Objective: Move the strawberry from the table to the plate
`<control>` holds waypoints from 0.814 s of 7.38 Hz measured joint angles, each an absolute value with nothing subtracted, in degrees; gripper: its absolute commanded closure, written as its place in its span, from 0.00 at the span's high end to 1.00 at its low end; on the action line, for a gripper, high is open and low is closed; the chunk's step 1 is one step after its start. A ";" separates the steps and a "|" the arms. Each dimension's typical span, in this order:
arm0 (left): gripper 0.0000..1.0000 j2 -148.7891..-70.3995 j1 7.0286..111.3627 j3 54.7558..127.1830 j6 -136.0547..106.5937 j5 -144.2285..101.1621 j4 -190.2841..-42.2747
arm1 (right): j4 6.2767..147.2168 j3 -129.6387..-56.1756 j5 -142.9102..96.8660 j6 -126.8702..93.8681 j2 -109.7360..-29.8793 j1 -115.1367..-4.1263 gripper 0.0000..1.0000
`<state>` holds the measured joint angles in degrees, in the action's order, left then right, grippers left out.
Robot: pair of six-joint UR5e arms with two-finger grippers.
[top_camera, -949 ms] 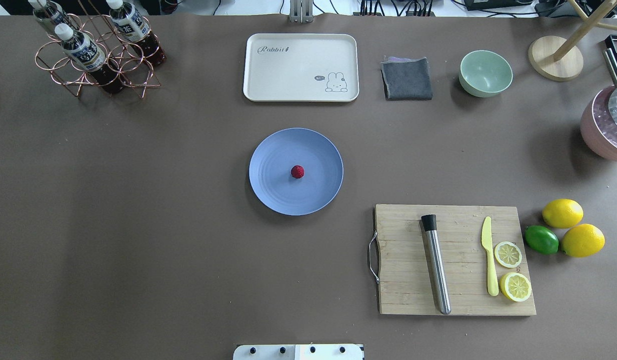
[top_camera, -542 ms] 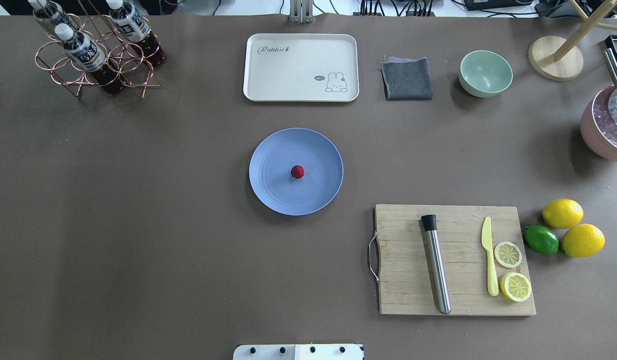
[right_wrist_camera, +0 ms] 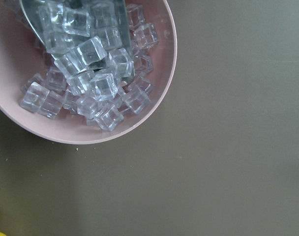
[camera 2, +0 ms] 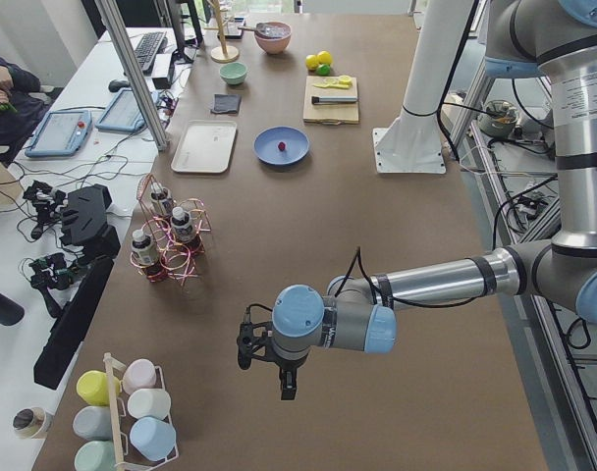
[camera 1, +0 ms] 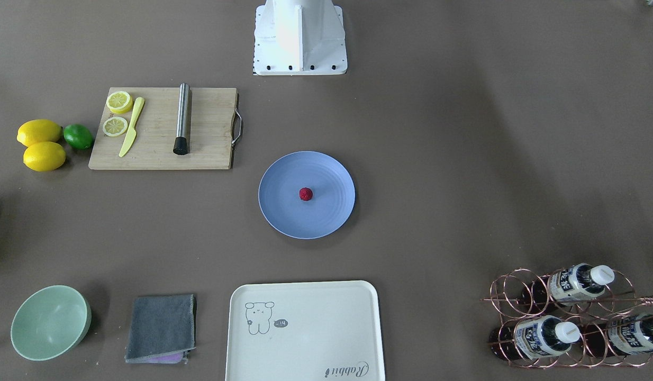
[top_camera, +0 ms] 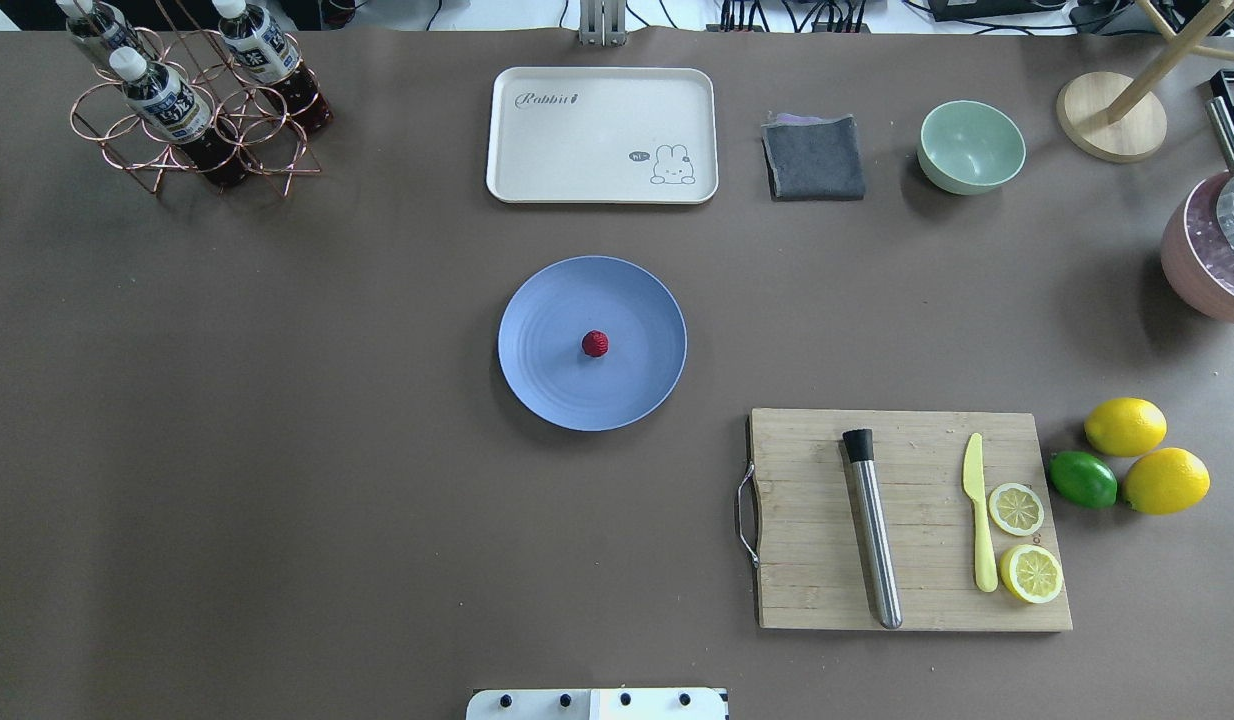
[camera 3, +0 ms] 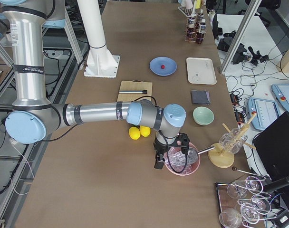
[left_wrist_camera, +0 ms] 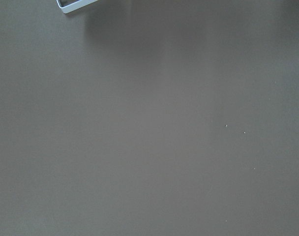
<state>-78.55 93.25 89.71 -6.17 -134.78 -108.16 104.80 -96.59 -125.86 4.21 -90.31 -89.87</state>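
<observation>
On table (top_camera: 277, 450), strawberry (top_camera: 595, 344) sits centred on plate (top_camera: 537, 310); I judge task done. Aperture of left gripper (camera 2: 287, 381), right gripper (camera 3: 158, 162): cannot tell.

A cream tray (top_camera: 602, 135) with a rabbit drawing, a folded grey cloth (top_camera: 814, 158) and a mint-green bowl (top_camera: 971, 146) stand in a row, with a copper wire rack (top_camera: 192, 130) holding three dark bottles (top_camera: 162, 100) at one end and a round wooden stand (top_camera: 1111, 115) at the other. A wooden board (top_camera: 807, 560) carries a steel rod (top_camera: 874, 540), a yellow knife (top_camera: 979, 510) and two lemon slices (top_camera: 1016, 508) just beside the knife; two lemons (top_camera: 1125, 426) and a lime (top_camera: 1083, 479) lie bunched next to the board. A pink bowl (right_wrist_camera: 66, 129) is heaped with clear ice cubes (right_wrist_camera: 90, 73).
</observation>
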 measured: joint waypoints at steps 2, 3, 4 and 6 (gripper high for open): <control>0.98 -78.52 93.24 89.66 -6.17 -136.92 -107.90 | 101.87 -96.36 -126.68 3.85 -91.29 -89.88 1.00; 0.98 -78.69 93.15 89.69 -6.23 -137.21 -107.47 | 101.31 -96.36 -126.88 3.80 -91.48 -89.88 1.00; 0.98 -79.21 93.00 90.14 -6.28 -137.22 -105.81 | 101.10 -96.40 -126.96 3.79 -91.54 -89.88 1.00; 0.98 -80.33 92.51 93.11 -6.13 -136.81 -98.48 | 100.98 -96.51 -127.11 3.78 -91.58 -89.90 1.00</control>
<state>-80.33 92.51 93.11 -6.13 -136.81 -98.48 100.98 -96.51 -127.11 3.78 -91.58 -89.90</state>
